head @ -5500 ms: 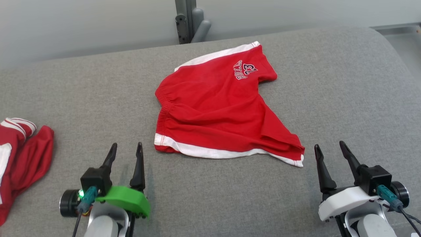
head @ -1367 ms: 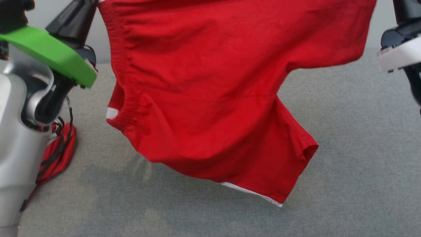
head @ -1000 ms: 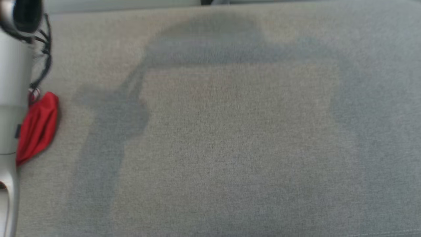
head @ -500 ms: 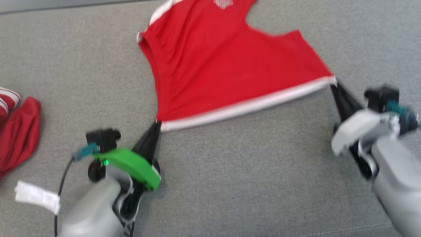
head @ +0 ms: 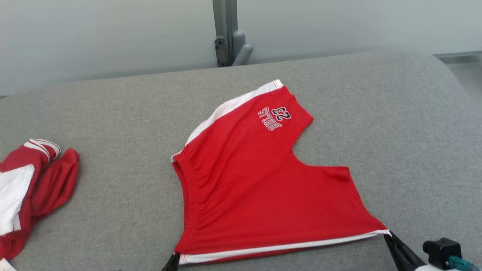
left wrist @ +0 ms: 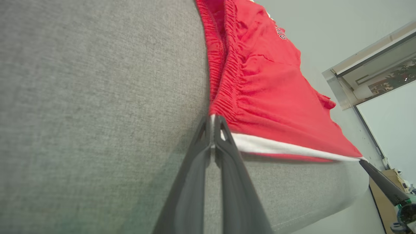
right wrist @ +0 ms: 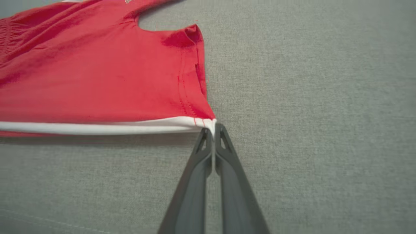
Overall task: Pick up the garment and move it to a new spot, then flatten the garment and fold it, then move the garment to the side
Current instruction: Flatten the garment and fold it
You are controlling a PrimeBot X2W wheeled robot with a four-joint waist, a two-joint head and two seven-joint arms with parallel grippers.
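The garment (head: 263,188) is a pair of red shorts with white side stripes and a small printed "23". It lies spread on the grey cloth surface, one white-striped edge nearest me. My left gripper (left wrist: 213,121) is shut on the near left corner of the garment (left wrist: 260,81), at the elastic waistband; its tips show at the bottom edge of the head view (head: 174,259). My right gripper (right wrist: 213,127) is shut on the near right corner of the garment (right wrist: 97,74), where the white stripe ends; in the head view it sits at the lower right (head: 389,236). The edge between them is pulled straight.
A second red and white piece of clothing (head: 30,188) lies crumpled at the left edge of the grey cloth surface (head: 395,131). A grey post (head: 226,34) stands against the pale wall behind. Bare grey cloth lies right of the shorts and behind them.
The head camera has tilted up. Earlier both grippers lifted the shorts from the surface; they now lie flat, drawn toward me by their two near corners.
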